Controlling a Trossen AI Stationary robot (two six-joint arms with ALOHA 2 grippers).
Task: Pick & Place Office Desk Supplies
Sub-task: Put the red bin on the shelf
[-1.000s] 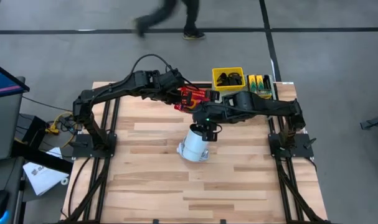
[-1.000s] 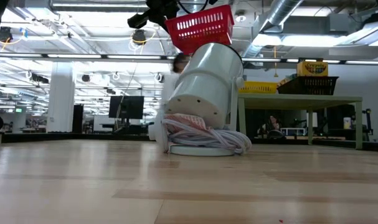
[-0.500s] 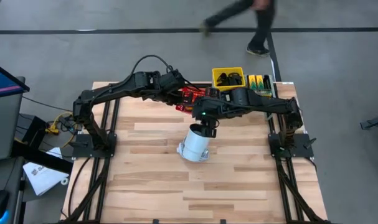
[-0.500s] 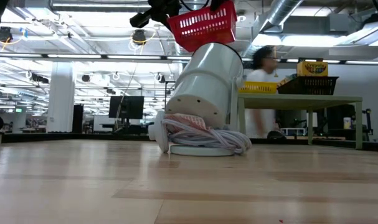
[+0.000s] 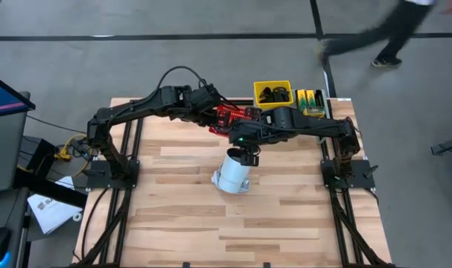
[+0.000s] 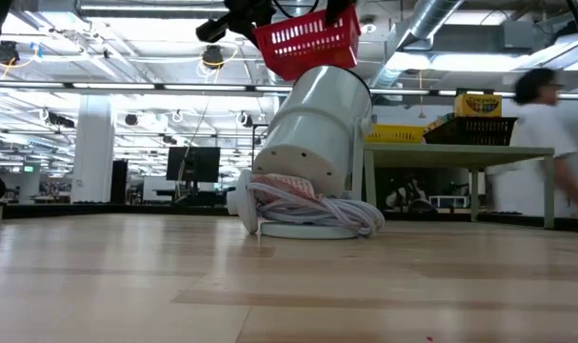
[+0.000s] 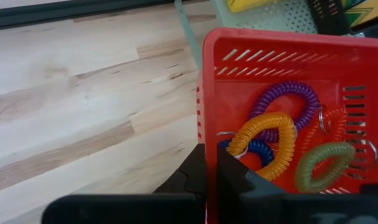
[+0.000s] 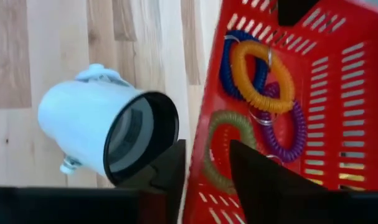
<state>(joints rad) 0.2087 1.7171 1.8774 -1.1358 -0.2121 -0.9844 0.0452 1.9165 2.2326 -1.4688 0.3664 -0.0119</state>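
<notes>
Above the wooden counter (image 5: 173, 216), near its far edge, the left tool (image 7: 212, 163) is clamped on the red basket (image 7: 288, 106)'s rim while the right tool (image 8: 207, 163) has its fingers apart around the other rim.

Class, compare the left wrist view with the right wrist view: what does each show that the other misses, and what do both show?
Only the left wrist view shows the yellow bin's corner beyond the basket. Only the right wrist view shows the white cylindrical appliance tilted on the wooden table. Both show the red plastic slotted basket, each claw at its rim, holding coiled rings: orange, purple, green and blue.
</notes>
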